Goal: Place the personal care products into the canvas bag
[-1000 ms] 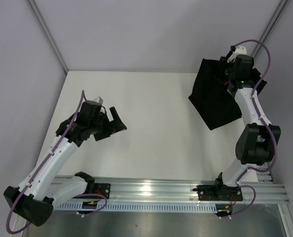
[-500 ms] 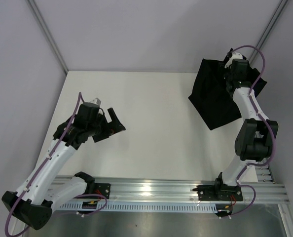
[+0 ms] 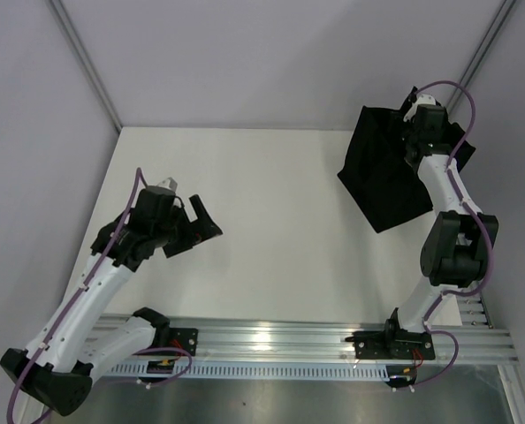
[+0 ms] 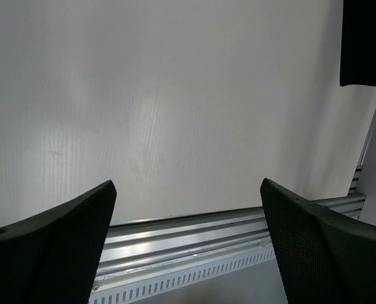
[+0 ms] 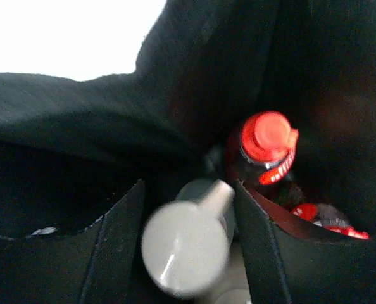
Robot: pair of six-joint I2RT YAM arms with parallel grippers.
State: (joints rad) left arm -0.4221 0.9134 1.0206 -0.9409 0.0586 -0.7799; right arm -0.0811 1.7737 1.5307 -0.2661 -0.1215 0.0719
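Observation:
The black canvas bag [image 3: 382,181] stands at the table's back right. My right gripper [image 3: 414,124] reaches into its mouth from above. In the right wrist view the gripper [image 5: 188,190] is inside the bag [image 5: 80,107], its fingers spread around a blurred cream-capped bottle [image 5: 185,250], with a gap at the left finger. A red-capped bottle [image 5: 264,149] stands in the bag just beyond, and another red piece [image 5: 324,218] lies lower right. My left gripper [image 3: 205,221] is open and empty above the table's left side; it also shows in the left wrist view [image 4: 187,190]. No bottle lies on the table.
The aluminium rail [image 3: 271,340] runs along the table's near edge, seen close under the left gripper [image 4: 194,240]. The bag's corner [image 4: 365,44] shows at the top right of the left wrist view. Walls close in on the left, back and right.
My right gripper has gone down into the bag's mouth and stayed there. The left arm has drawn back slightly toward the left.

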